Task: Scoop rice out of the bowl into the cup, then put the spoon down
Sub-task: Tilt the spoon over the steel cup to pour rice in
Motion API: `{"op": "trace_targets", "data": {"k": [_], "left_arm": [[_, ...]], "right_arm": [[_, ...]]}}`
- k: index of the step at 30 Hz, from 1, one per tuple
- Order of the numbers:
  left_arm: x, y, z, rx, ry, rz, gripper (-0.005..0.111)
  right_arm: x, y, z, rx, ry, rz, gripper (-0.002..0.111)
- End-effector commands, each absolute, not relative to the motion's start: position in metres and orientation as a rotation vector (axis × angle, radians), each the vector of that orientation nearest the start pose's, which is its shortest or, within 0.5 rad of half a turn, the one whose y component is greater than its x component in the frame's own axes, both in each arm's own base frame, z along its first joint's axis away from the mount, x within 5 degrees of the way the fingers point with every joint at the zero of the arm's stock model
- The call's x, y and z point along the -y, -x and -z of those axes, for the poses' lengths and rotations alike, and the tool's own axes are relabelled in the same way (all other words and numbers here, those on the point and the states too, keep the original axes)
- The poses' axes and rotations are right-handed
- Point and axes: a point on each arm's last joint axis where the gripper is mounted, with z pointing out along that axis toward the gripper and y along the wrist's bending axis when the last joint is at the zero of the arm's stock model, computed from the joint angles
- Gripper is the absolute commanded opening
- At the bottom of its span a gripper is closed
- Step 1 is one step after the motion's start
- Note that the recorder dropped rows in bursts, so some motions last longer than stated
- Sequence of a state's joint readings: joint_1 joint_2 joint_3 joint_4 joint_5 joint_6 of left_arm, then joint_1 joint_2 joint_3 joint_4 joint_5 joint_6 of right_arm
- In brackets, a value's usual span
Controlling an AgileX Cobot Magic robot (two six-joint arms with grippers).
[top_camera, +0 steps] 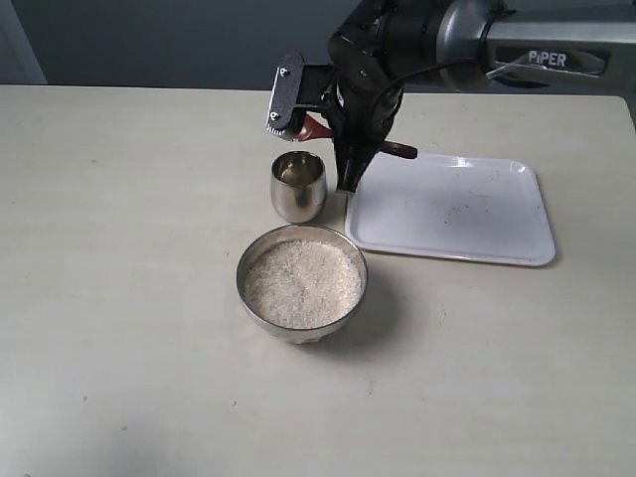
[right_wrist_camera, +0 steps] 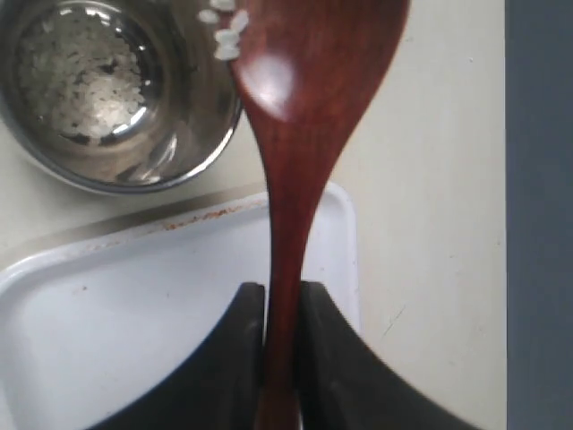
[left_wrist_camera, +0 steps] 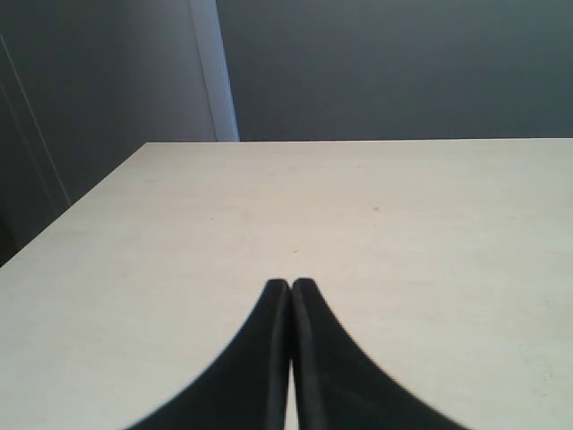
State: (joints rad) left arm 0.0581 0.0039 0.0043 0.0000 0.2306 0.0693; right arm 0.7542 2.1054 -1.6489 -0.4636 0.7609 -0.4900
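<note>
The steel bowl (top_camera: pixel 241 279) sits at the table's middle, filled with white rice (top_camera: pixel 302 283). Just behind it stands the small steel cup (top_camera: pixel 298 194). My right gripper (top_camera: pixel 356 139) hangs above and slightly right of the cup, shut on the thin handle of the dark wooden spoon (top_camera: pixel 314 127). In the right wrist view the gripper (right_wrist_camera: pixel 282 291) clamps the spoon (right_wrist_camera: pixel 295 134); its oval scoop lies beside the cup (right_wrist_camera: pixel 183 121), with a few grains (right_wrist_camera: pixel 224 36) clinging to its edge. A thin layer of rice (right_wrist_camera: pixel 85 85) covers the cup's bottom. My left gripper (left_wrist_camera: pixel 291 285) is shut on nothing.
A white rectangular tray (top_camera: pixel 452 209) lies right of the cup, its far left corner under the spoon handle (right_wrist_camera: pixel 116 331). The left wrist view shows only bare cream table (left_wrist_camera: pixel 358 215) and a dark wall beyond its far edge.
</note>
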Motion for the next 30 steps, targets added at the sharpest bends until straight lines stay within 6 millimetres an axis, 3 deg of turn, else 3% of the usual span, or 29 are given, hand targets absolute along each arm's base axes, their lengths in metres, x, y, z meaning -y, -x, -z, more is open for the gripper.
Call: {"op": "trace_targets", "data": {"k": [1, 13, 30], "left_arm": [[-0.003, -0.056, -0.193, -1.702, -0.009, -0.092, 0.000], [-0.003, -0.056, -0.193, -1.702, -0.009, -0.092, 0.000], [-0.003, -0.056, -0.193, -1.702, -0.009, -0.092, 0.000]], "right_arm": [[-0.295, -0.354, -0.199, -1.894, 1.811, 0.461, -0.001], [-0.290, -0.353, -0.189, -1.883, 1.818, 0.518, -0.001], [-0.289, -0.355, -0.190, -1.887, 1.788, 0.540, -0.001]]}}
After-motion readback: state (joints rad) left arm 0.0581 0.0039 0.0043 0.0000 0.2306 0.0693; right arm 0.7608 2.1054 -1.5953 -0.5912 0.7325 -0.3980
